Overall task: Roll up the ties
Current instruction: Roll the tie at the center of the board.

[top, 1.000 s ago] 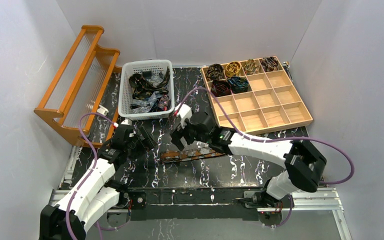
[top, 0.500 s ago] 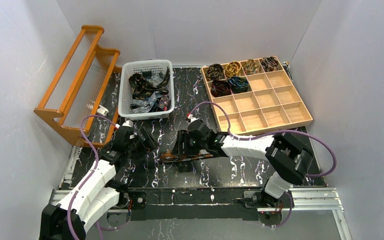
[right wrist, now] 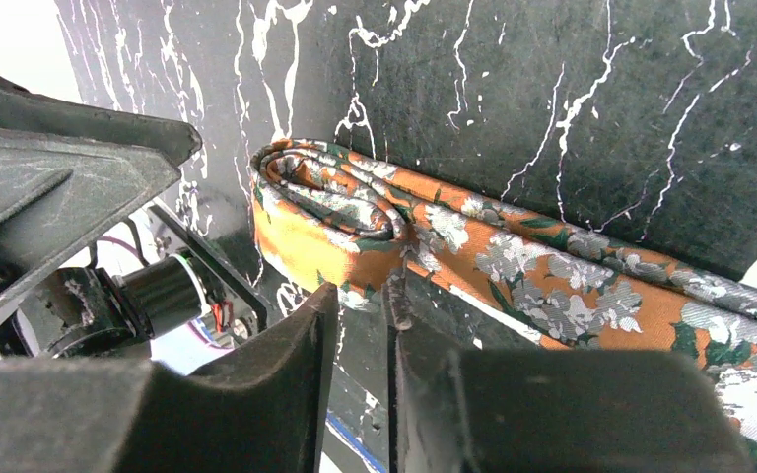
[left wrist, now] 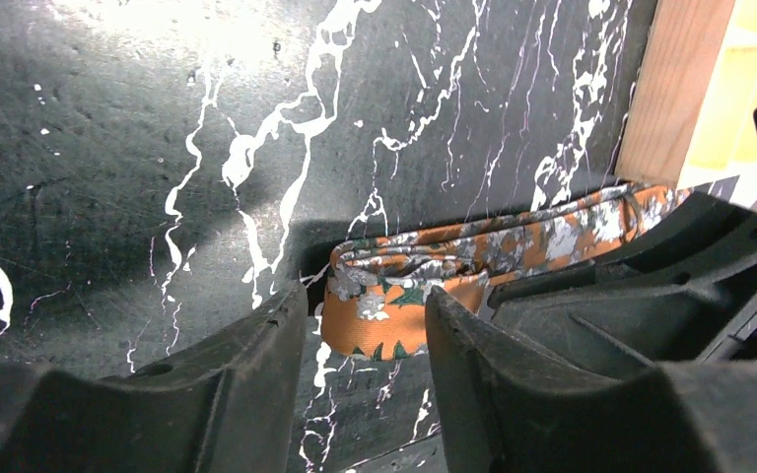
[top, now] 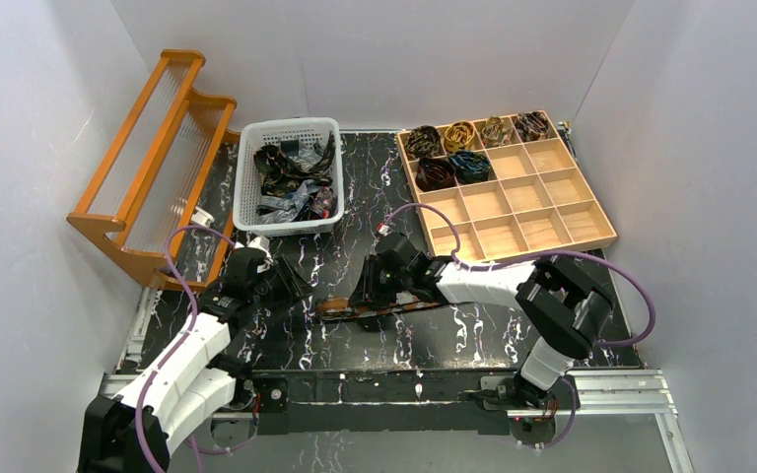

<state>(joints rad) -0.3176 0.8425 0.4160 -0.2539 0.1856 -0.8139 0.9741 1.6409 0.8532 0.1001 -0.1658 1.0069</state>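
One orange tie (top: 384, 305) with grey flowers lies flat across the black marble table, its left end folded over into the start of a roll. In the left wrist view that folded end (left wrist: 404, 296) sits just past and between the tips of my left gripper (left wrist: 365, 296), which stands open with table showing in the gap. My right gripper (right wrist: 363, 291) reaches the same end from the other side. Its jaws are narrow but apart, tips at the tie's (right wrist: 513, 256) lower edge. From above, the left gripper (top: 301, 291) and right gripper (top: 360, 298) face each other closely.
A white basket (top: 289, 130) at the back holds several loose ties. A wooden compartment tray (top: 552, 212) at the back right has several rolled ties (top: 453, 153) in its far cells; its edge (left wrist: 675, 89) shows beyond the tie. An orange wooden rack (top: 148, 177) stands at the left.
My right gripper came down onto the tie's folded left end, its jaws narrowing from wide open. The left gripper's jaws also narrowed. The tie stayed in place.
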